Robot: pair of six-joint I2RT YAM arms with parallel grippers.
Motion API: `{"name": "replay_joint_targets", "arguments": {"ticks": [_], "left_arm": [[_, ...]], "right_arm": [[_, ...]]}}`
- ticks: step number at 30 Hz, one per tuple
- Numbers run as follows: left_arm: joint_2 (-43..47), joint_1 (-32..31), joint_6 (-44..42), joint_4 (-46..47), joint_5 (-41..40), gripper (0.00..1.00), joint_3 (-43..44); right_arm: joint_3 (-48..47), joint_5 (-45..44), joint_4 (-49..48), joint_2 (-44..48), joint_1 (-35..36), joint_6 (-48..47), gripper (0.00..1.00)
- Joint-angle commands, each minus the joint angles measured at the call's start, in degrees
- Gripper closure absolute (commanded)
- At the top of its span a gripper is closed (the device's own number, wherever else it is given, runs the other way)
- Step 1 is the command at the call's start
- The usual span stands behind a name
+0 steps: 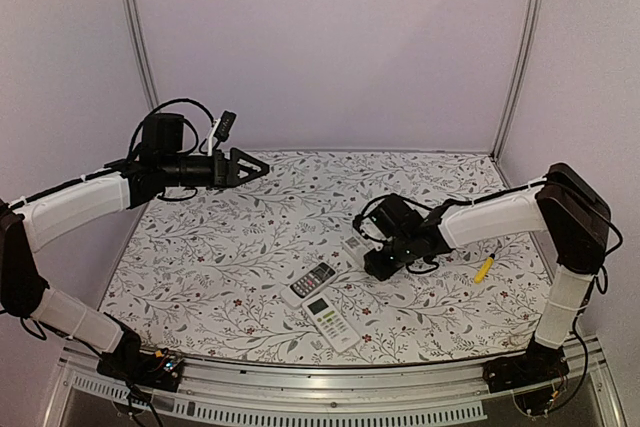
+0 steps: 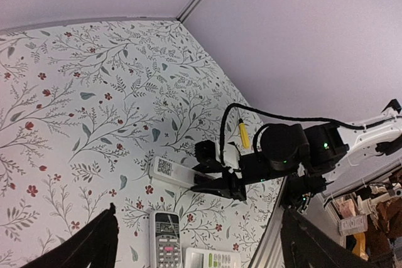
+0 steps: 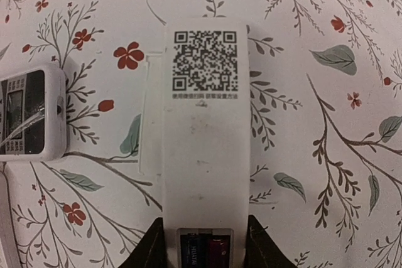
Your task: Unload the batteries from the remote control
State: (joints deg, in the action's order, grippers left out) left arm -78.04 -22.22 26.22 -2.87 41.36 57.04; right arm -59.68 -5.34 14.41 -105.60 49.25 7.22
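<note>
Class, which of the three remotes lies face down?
The QR-code remote, between the right hand's fingers; the dark remote and green-screened remote show buttons.

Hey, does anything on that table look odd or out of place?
The face-down white remote has no cover over its batteries, which show at the end inside the right claw. Nothing looks spilled or broken.

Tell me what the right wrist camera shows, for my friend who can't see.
A white remote lies face down on a flowery tablecloth, with the right gripper opening around its near end. Its battery slot is open there, showing dark blue and red batteries. A second remote peeks in at the left.
</note>
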Motion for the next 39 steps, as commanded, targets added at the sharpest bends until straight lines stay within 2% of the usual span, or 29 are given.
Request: {"name": "replay_joint_targets", "arguments": {"ticks": [1,4,6,11,20,26,31,35,39], "left_arm": [[-0.8,0.2,-0.2,-0.8,-0.1,0.11,0.3],[-0.8,0.2,-0.4,-0.8,-0.3,0.11,0.2],[-0.6,0.2,-0.6,-0.8,-0.5,0.11,0.3],[1.4,0.1,-1.6,-0.8,-2.8,0.11,0.1],[6.9,0.0,-3.5,0.0,-9.1,0.1,-1.2],[7.4,0.1,-3.8,-0.4,-9.8,0.11,-1.1],[7.4,0.1,-3.6,-0.4,-9.4,0.11,-1.0],[7.5,0.1,-3.5,-0.4,-9.2,0.1,-1.0],[7.6,0.0,-3.5,-0.4,-9.1,0.1,-1.0]], "right_arm": [[2.1,0.2,3.8,2.5,0.5,-3.7,0.56],[3.4,0.0,3.0,5.4,0.5,-1.5,0.38],[4.6,-1.9,3.2,8.5,0.6,1.5,0.29],[8.6,-13.8,6.8,17.9,-0.1,13.0,0.02],[22.2,-19.5,14.9,37.2,-14.4,38.2,0.01],[28.3,-13.9,15.0,44.4,-25.6,42.3,0.02],[29.3,-13.6,13.1,42.5,-27.6,41.1,0.12],[29.1,-13.2,11.8,37.4,-27.9,40.6,0.24],[29.3,-13.3,10.2,34.1,-27.9,41.2,0.3]]}}
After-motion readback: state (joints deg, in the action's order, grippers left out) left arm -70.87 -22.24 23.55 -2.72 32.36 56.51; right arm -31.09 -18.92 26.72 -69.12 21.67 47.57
